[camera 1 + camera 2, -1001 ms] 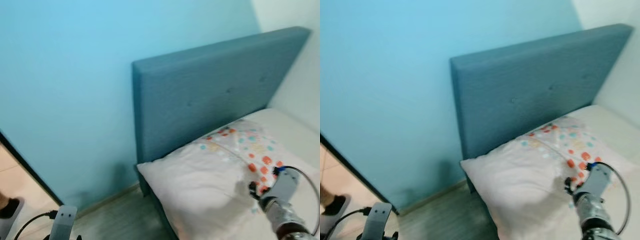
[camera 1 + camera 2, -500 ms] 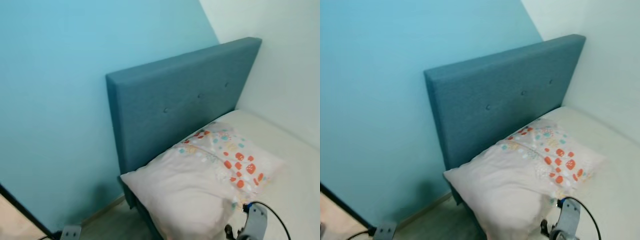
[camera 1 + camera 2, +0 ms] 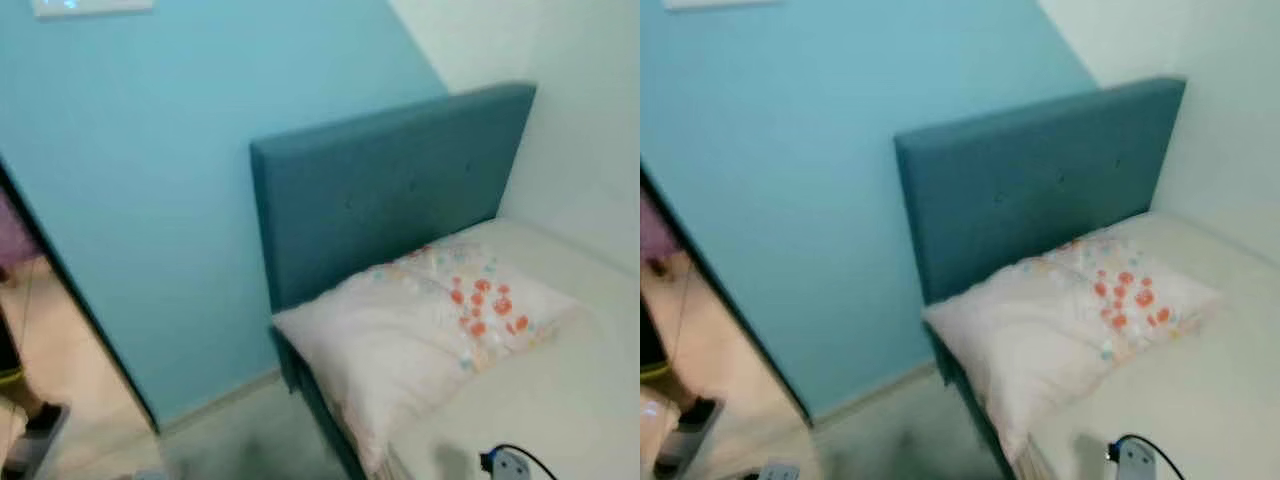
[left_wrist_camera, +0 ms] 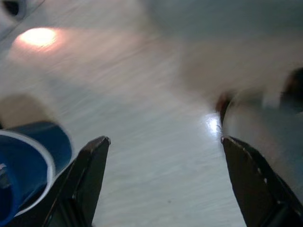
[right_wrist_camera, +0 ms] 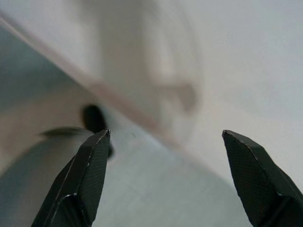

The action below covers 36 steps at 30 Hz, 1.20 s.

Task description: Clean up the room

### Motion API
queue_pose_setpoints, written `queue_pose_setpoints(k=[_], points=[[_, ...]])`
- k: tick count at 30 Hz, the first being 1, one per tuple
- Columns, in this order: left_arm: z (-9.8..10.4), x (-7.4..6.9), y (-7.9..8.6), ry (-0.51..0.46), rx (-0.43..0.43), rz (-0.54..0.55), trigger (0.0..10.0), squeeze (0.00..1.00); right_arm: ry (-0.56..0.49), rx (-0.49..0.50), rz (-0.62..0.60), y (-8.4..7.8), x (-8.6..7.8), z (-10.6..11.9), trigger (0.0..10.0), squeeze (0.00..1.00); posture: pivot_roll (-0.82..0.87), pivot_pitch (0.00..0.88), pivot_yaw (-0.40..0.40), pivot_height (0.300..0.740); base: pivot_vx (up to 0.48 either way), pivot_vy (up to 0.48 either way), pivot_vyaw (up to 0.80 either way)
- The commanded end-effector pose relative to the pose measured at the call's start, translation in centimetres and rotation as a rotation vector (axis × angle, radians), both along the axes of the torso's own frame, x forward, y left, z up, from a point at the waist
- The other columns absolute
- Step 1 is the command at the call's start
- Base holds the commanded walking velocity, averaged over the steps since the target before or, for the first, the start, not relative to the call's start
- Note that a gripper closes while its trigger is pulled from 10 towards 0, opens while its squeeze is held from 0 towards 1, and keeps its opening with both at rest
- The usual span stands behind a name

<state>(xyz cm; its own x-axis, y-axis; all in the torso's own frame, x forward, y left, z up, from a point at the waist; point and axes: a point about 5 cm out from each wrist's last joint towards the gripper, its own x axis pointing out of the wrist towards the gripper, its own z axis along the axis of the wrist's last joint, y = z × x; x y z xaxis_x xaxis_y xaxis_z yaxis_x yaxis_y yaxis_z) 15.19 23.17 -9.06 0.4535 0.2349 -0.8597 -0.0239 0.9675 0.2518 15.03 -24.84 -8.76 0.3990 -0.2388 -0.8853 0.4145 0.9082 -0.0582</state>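
A pale pillow (image 3: 420, 325) with orange and teal dots lies at the head of the bed, against a teal padded headboard (image 3: 390, 195). The cream mattress (image 3: 560, 390) stretches to the right of it. My right arm's wrist end (image 3: 512, 465) with its black cable peeks in at the bottom edge over the mattress. In the right wrist view my right gripper (image 5: 163, 182) is open with nothing between its fingers, over blurred pale surfaces. In the left wrist view my left gripper (image 4: 163, 182) is open above a pale wood floor (image 4: 142, 142), with a blue round object (image 4: 23, 161) beside one finger.
A light blue wall (image 3: 150, 180) runs behind the headboard, a white wall (image 3: 590, 120) stands on the right. A doorway at the left shows a person's leg and shoe (image 3: 30, 420). Grey floor (image 3: 240, 440) lies beside the bed.
The camera has swung left and pulled back, bringing more of the doorway and the person into view. My right arm has dropped lower in the picture. The pillow lies as before.
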Motion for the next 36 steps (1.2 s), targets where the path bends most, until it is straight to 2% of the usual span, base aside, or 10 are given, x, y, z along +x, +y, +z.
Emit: queue_pose_setpoints(k=[1, 6, 22, 30, 36], points=[[0.0, 0.0, -0.1, 0.0, 0.0, -0.02, 10.0, 0.0, 0.024, 0.002, 0.015, 0.4, -0.3, -0.2, 10.0, 0.0, 0.04, 0.0, -0.023, 0.731, 0.0, 0.0, -0.77], [0.0, 0.2, -0.3, -0.001, -0.004, -0.073, 10.0, 0.0, 0.06, -0.015, 0.023, 0.4, -1.2, -0.6, 10.0, 0.0, 0.03, 0.0, -0.019, 0.731, 0.0, 0.0, -0.77], [-0.1, 0.4, -1.5, -0.012, -0.017, -0.124, 10.0, 0.0, 0.142, -0.056, 0.047, -0.7, -3.5, -1.0, 10.0, 0.0, 0.01, 0.0, -0.017, 0.731, 0.0, 0.0, -0.77], [-0.1, 0.5, -1.7, -0.023, 0.002, -0.155, 10.0, 0.0, 0.17, -0.07, 0.058, -1.0, -4.2, -1.1, 10.0, 0.0, 0.0, 0.0, -0.014, 0.731, 0.0, 0.0, -0.76], [0.1, 0.8, -1.5, -0.028, 0.052, -0.164, 10.0, 0.0, 0.186, -0.078, 0.077, -1.3, -4.8, -1.2, 10.0, 0.0, 0.0, 0.0, -0.014, 0.731, 0.0, 0.0, -0.76]])
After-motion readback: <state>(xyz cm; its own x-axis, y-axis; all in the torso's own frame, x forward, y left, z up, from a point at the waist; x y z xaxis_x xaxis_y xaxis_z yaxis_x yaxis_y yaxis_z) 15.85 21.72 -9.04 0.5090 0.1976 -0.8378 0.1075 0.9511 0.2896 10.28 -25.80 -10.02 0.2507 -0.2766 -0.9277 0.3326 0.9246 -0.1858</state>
